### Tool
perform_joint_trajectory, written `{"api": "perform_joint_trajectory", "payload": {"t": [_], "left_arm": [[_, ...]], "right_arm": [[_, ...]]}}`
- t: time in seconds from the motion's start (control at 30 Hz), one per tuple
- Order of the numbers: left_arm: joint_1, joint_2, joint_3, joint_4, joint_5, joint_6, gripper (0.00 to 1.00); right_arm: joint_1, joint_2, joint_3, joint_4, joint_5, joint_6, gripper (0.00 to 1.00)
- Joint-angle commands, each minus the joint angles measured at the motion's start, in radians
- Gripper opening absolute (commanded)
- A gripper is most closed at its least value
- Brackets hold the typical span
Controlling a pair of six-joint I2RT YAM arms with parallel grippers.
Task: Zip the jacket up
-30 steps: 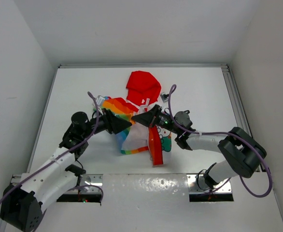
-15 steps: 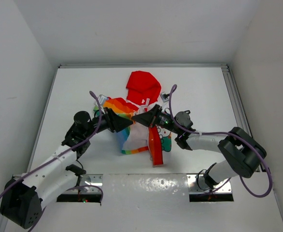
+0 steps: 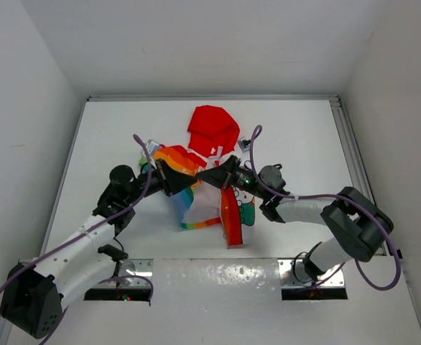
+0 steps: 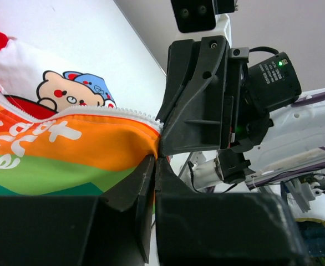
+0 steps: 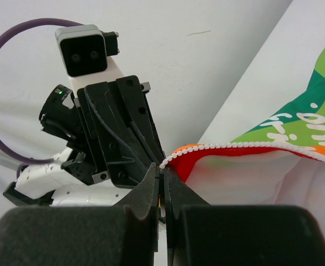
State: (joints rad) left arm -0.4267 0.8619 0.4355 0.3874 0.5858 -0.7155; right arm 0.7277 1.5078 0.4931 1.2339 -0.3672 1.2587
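The jacket (image 3: 205,205) lies crumpled mid-table, with its red hood (image 3: 214,129) at the far side, its rainbow panel (image 3: 177,157) on the left, and its white front and red zipper trim (image 3: 232,219) nearer me. Part of it is lifted between the two grippers, which meet tip to tip above it. My left gripper (image 3: 193,180) is shut on the orange edge (image 4: 96,138) just under the white zipper teeth (image 4: 112,111). My right gripper (image 3: 202,177) is shut on the end of the zipper row (image 5: 229,146), with its jaws (image 5: 163,176) pressed together on that thin edge.
A small dark object (image 3: 244,144) lies right of the hood. White walls enclose the table on three sides, and a metal rail (image 3: 347,144) runs along the right edge. Both arm bases sit at the near edge (image 3: 218,277).
My left gripper has closed from partly open onto the jacket's orange edge and shifted slightly right toward the right gripper. The right gripper has stayed shut in place.
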Motion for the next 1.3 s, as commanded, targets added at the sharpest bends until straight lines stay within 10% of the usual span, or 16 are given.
{"api": "perform_joint_trajectory", "payload": {"t": [0.0, 0.37, 0.77, 0.9, 1.1, 1.17, 1.27], "left_arm": [[-0.009, -0.015, -0.003, 0.073, -0.015, 0.008, 0.00], [-0.035, 0.046, -0.020, 0.143, 0.025, -0.033, 0.16], [-0.035, -0.006, -0.011, 0.075, -0.067, 0.011, 0.00], [-0.037, -0.086, -0.004, -0.047, -0.278, 0.062, 0.00], [-0.040, -0.155, -0.008, -0.082, -0.408, 0.105, 0.00], [-0.040, -0.153, -0.023, -0.064, -0.405, 0.114, 0.00], [-0.041, -0.156, -0.044, -0.050, -0.405, 0.148, 0.00]], "right_arm": [[-0.002, 0.006, 0.013, 0.064, -0.009, 0.004, 0.00], [-0.002, 0.006, 0.016, 0.059, -0.007, 0.004, 0.00], [-0.002, -0.004, 0.009, 0.042, -0.003, -0.005, 0.00], [-0.005, -0.111, -0.007, -0.188, 0.046, -0.097, 0.40], [-0.002, -0.332, -0.019, -0.664, 0.212, -0.312, 0.62], [-0.001, -0.412, -0.024, -0.767, 0.256, -0.372, 0.59], [0.021, -0.486, -0.015, -0.986, 0.267, -0.450, 0.04]]}}
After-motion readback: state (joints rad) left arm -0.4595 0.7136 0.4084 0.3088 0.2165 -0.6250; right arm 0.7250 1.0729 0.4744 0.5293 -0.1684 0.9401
